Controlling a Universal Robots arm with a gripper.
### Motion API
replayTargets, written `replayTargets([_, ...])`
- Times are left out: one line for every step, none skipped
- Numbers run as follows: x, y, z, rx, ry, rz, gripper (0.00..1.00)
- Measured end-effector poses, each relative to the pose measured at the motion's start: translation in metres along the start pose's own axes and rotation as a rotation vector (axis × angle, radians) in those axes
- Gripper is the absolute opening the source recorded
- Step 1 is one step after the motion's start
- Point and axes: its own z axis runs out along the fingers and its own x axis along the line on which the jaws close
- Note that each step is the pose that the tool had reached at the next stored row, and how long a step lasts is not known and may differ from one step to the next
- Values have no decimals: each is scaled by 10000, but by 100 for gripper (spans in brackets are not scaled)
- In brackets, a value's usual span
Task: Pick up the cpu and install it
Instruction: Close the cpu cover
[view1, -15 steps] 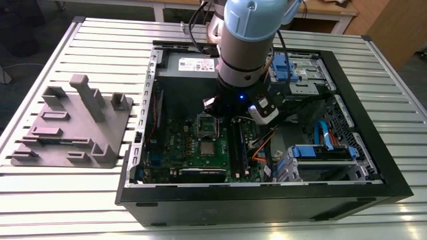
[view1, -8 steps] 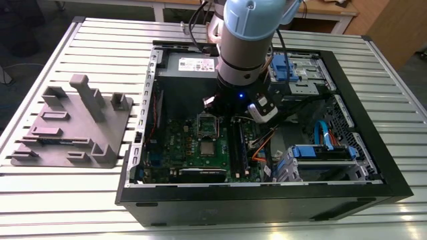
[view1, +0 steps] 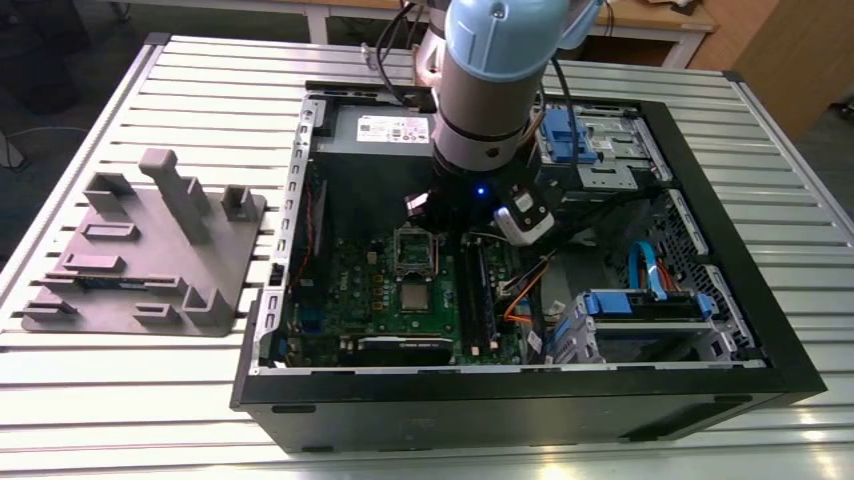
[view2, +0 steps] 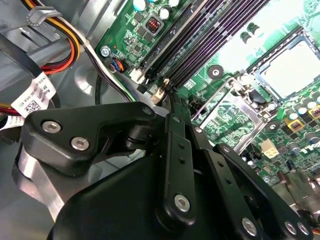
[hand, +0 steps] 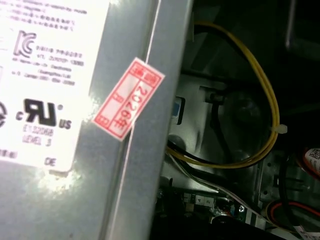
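The cpu (view1: 416, 297), a small silvery-grey square with a pale edge, lies flat on the green motherboard (view1: 360, 290) inside the open computer case (view1: 534, 390). In the second wrist view it appears as a bright pale square (view2: 295, 70) inside a metal socket frame. An open metal frame (view1: 416, 250) lies just behind it. My gripper (view1: 451, 212) hangs low in the case above the far end of the board, a short way back from the cpu. In the second wrist view its black linkage (view2: 170, 130) points toward the memory slots (view2: 200, 45).
A grey power supply with a white label (view1: 387, 128) (hand: 45, 75) sits at the far wall, close to the arm. Yellow cables (hand: 260, 100) run beside it. Blue drive cages (view1: 641, 305) occupy the exterior view's right. A grey parts fixture (view1: 147, 250) rests on the slatted table (view1: 134, 400).
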Motion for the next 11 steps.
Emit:
replayTargets([-1, 3, -11, -9, -6, -1, 10])
replayTargets([-1, 6, -28, -13, -4, 0, 10])
replayTargets([-1, 6, -44, -3, -1, 1, 10])
replayTargets([-1, 6, -53, 1, 0, 1, 10])
replayTargets([-1, 7, -52, -2, -2, 0, 10])
replayTargets([-2, 7, -52, -2, 0, -11, 10])
replayTargets([-1, 6, -52, -2, 10, -80, 10])
replayTargets([-1, 6, -50, -9, 27, -227, 10])
replayTargets([-1, 6, -47, -15, 48, -405, 10])
replayTargets([-1, 5, -45, -22, 69, -581, 10])
replayTargets([-1, 5, -44, -26, 87, -725, 10])
